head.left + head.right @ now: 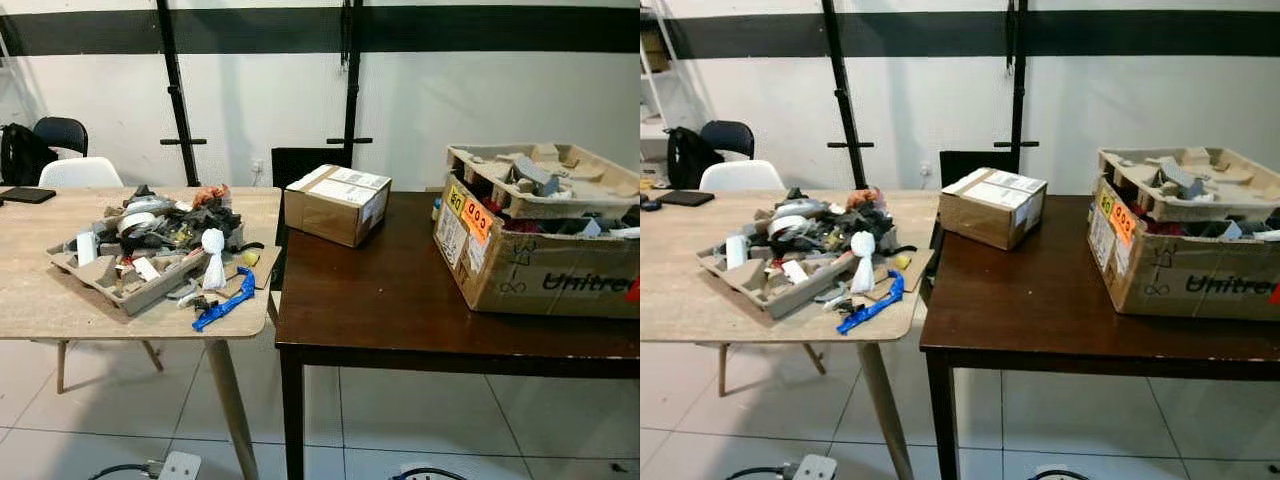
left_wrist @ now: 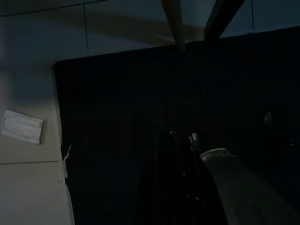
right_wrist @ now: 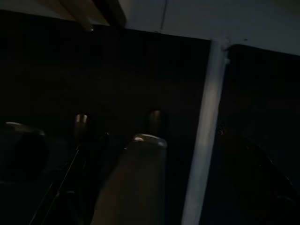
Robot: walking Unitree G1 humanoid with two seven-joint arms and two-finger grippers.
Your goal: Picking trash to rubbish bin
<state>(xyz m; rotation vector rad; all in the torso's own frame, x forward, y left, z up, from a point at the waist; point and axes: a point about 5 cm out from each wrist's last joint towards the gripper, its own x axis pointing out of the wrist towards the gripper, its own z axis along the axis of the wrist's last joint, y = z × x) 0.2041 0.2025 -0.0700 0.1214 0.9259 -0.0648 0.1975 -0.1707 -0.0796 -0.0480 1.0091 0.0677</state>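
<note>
On the pale surface (image 1: pixel 40 290) a trash heap (image 1: pixel 160 245) overhangs the edge — careless reaching could spill it; end effector states cannot be told.

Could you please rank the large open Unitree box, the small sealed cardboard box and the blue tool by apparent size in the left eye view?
1. Unitree box
2. sealed cardboard box
3. blue tool

1. A light wooden table (image 1: pixel 40 300) on the left carries a grey pulp tray (image 1: pixel 115 285) heaped with trash (image 1: pixel 175 225)
2. Just beside it, a dark brown table (image 1: pixel 400 300) bears a small sealed carton (image 1: pixel 337 203) and a large open cardboard box (image 1: pixel 540 260)
</note>
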